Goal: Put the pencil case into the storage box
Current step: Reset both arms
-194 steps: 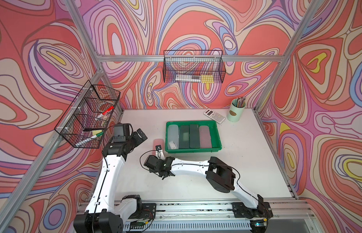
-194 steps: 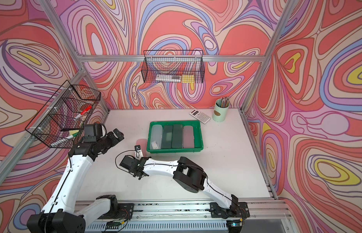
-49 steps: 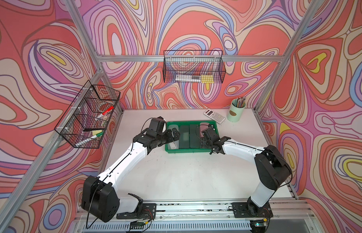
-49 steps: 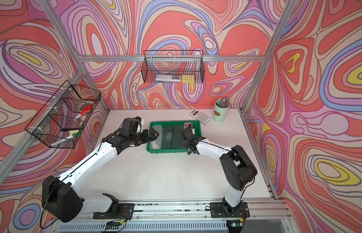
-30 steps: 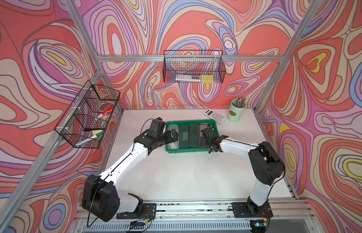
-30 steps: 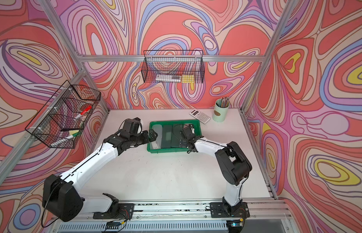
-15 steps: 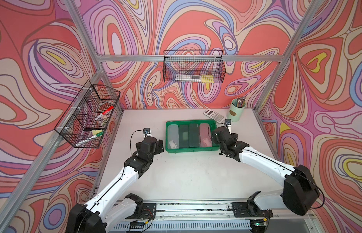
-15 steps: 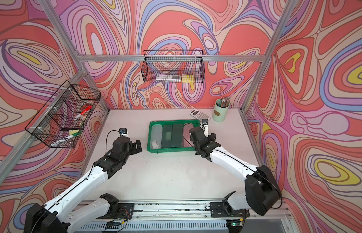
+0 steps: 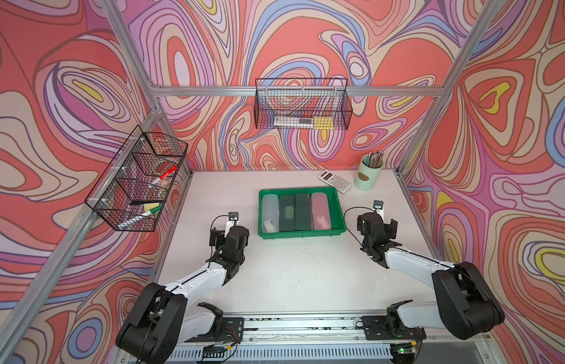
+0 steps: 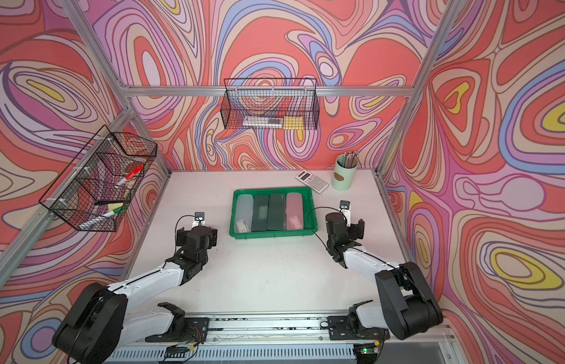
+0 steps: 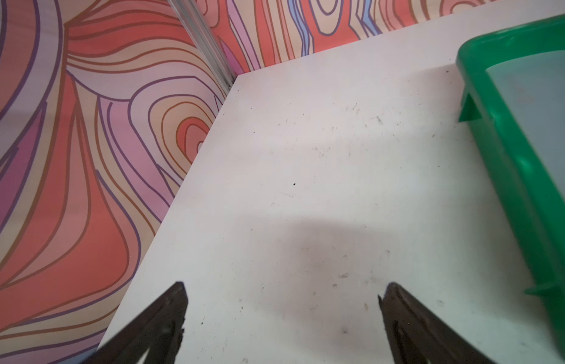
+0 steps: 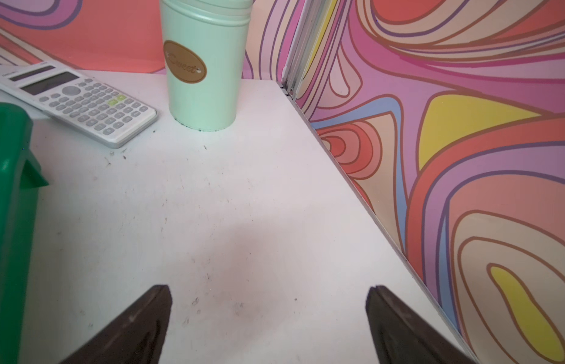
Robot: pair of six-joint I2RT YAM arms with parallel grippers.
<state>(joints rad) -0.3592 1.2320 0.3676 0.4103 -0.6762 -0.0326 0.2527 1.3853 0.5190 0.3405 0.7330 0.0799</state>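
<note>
- Pink pencil case (image 9: 320, 211) lies in storage box (image 9: 301, 235); looks hard, light, slick.
- Best pinched across narrow sides, mid-length.
- Left fingers (image 11: 161, 321), right fingers (image 12: 142, 318): spread, empty.

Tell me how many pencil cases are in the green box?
4, side by side in the box: from the left, a clear case, a green case, a dark case and a pink case. None seems hidden.

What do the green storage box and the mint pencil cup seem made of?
The storage box looks like glossy green moulded plastic, judging by the shiny highlights and the ribs under its rim. The pencil cup has a smooth satin mint finish, a ridged top and a riveted oval tag; it is probably painted tin, possibly plastic.
</note>
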